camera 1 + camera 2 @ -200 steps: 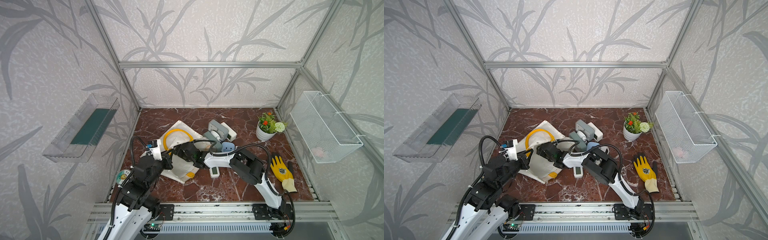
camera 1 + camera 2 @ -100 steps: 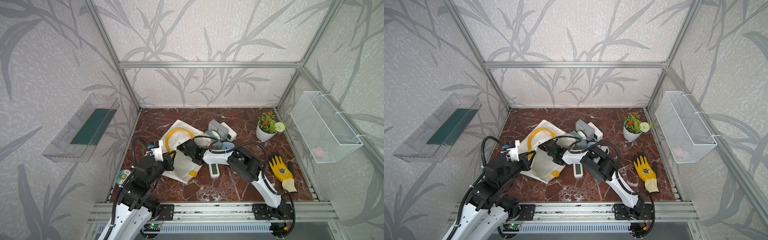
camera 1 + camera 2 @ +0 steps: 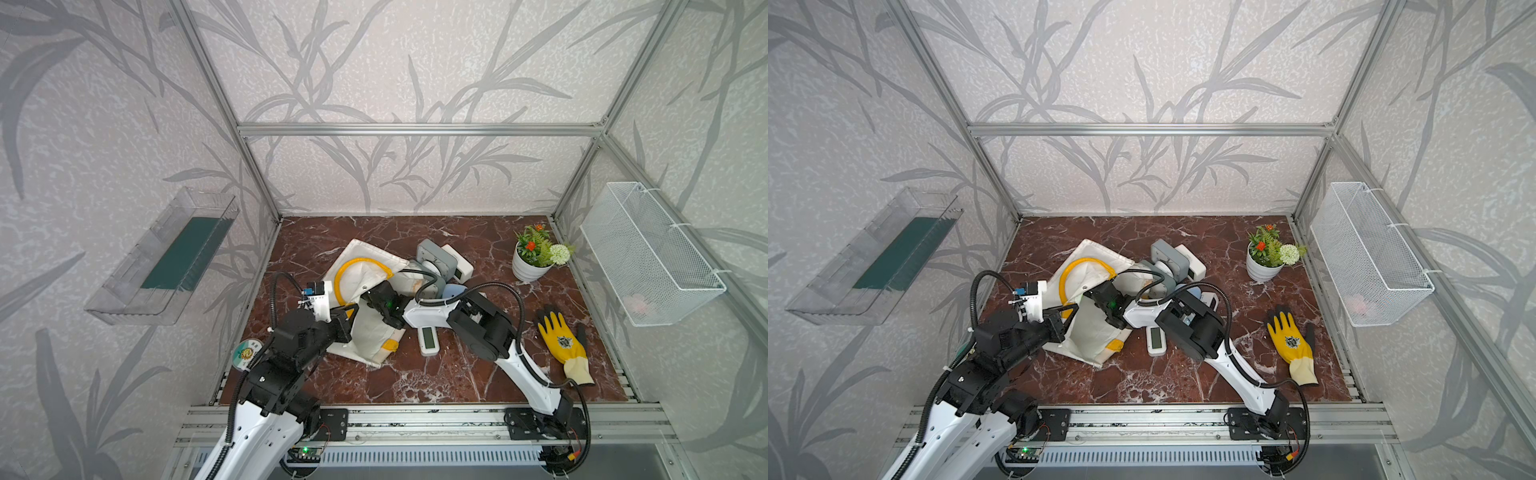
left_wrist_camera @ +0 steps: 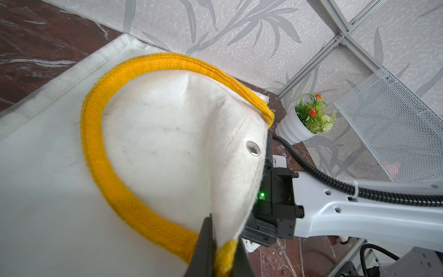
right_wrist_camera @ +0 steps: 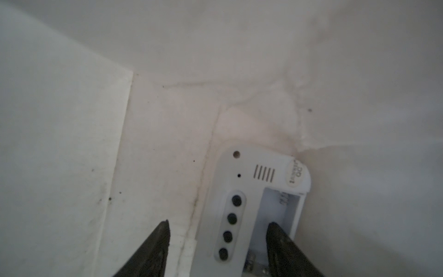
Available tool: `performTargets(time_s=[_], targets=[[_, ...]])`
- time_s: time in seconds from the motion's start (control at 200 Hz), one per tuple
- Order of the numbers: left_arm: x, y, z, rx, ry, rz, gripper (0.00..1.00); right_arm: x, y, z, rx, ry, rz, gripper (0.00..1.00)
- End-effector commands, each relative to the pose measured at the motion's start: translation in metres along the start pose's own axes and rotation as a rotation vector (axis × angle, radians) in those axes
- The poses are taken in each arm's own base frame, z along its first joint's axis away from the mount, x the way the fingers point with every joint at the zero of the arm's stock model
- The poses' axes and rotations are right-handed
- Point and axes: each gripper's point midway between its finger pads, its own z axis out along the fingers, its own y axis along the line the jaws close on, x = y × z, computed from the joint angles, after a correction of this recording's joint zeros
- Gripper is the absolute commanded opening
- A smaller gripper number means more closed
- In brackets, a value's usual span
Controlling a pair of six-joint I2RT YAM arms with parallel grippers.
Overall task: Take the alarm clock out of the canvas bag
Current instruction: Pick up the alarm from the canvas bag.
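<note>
The left gripper (image 4: 220, 249) is clamping the canvas bag (image 3: 365, 332) by its yellow-strapped rim, at 9 o'clock of the tabletop (image 3: 415, 374) centre. Inside it, the right gripper (image 5: 218, 225) is gaping over the alarm clock (image 5: 239, 182); its sticker (image 5: 296, 175) is showing "QC", rest blurred.

Canvas bag (image 3: 370, 336) (image 3: 1092, 332) lay slumped on its side on the tabletop (image 3: 457, 374), left of centre. Cream-white cloth, a bit grubby. One yellow strap handle (image 4: 96, 144) looped flat on the upper panel, and the mouth edge was lifted. Alarm clock (image 5: 259, 203) was inside, on the cloth lining: white plastic, back up, four dark buttons in a row, speaker slots, battery bay open.
</note>
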Motion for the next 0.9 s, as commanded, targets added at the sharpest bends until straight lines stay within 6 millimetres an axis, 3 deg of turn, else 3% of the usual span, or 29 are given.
performTargets(time_s=[0.0,0.155,0.375,0.595,0.895], targets=[[0.006,-0.012,-0.003,0.062,0.037,-0.021,0.0,-0.026,0.007,0.004,-0.048,-0.07,-0.003,0.65],[0.006,-0.014,-0.004,0.068,0.045,-0.018,0.0,-0.022,0.005,0.014,-0.049,-0.038,0.006,0.65],[0.006,-0.022,-0.003,0.111,0.054,-0.018,0.0,-0.009,-0.019,0.029,0.063,0.048,0.0,0.66],[0.005,-0.025,-0.003,0.131,0.049,-0.02,0.0,-0.006,-0.028,0.038,0.091,0.074,0.0,0.66],[0.01,-0.02,-0.006,0.115,0.047,-0.025,0.0,-0.007,-0.031,0.041,0.035,0.065,0.009,0.48]])
